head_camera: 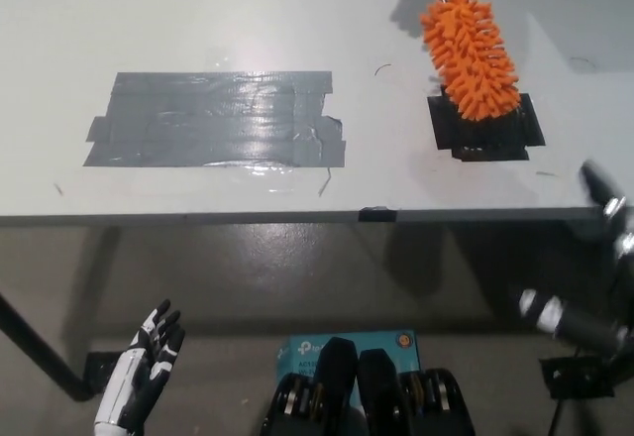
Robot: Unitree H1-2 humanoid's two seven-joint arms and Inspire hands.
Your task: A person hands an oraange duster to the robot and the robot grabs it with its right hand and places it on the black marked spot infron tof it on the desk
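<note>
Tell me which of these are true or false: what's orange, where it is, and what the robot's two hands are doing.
1. The orange duster hangs over the black marked spot. True.
2. The right hand is holding the duster. False: it is at the picture's right edge, below the desk edge, apart from the duster and open.
3. The left hand rests low at the lower left, open. True.
4. The grey tape patch lies to the right of the black spot. False: it lies to its left on the desk.
5. The duster lies on the grey tape. False: it is over the black spot.
</note>
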